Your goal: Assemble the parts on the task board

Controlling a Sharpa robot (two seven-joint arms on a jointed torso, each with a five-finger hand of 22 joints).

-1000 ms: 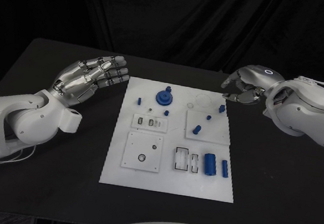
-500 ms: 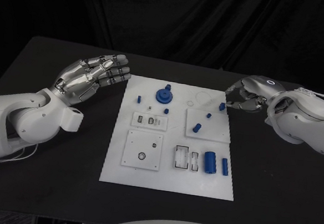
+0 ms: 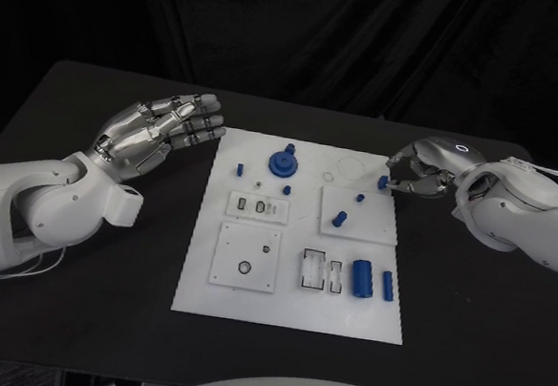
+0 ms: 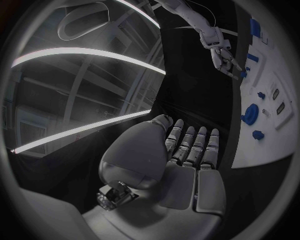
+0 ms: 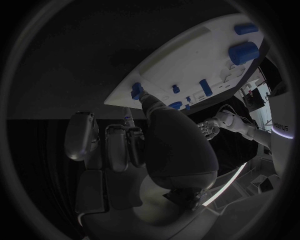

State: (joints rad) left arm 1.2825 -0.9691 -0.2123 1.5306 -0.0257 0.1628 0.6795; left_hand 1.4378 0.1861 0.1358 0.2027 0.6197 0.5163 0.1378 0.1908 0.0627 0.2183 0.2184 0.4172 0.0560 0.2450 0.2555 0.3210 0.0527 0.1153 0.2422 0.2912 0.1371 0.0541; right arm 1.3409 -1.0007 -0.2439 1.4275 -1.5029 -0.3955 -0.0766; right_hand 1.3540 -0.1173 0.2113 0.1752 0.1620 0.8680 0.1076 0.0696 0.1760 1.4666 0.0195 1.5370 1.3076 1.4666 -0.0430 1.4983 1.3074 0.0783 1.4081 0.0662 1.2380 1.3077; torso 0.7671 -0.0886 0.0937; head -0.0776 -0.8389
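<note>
The white task board [image 3: 289,310] lies mid-table with several blue parts on it. A small blue peg [image 3: 384,182] stands at its far right edge. My right hand [image 3: 418,173] hovers over that edge with its fingers curled. In the right wrist view the thumb tip and a fingertip [image 5: 128,116] lie on either side of the peg [image 5: 136,91]; I cannot tell whether they pinch it. My left hand [image 3: 161,134] is raised beside the board's far left corner, fingers straight and apart from everything, palm [image 4: 181,165] bare.
On the board are a round blue knob [image 3: 283,165], short pegs [image 3: 340,222] on a raised white block, and two blue cylinders [image 3: 362,281] by the near right slots. Bare black table [image 3: 98,304] surrounds the board on all sides.
My right hand has come down and in toward the board's far right edge, and its fingertips have reached the small blue peg. The left hand has not moved.
</note>
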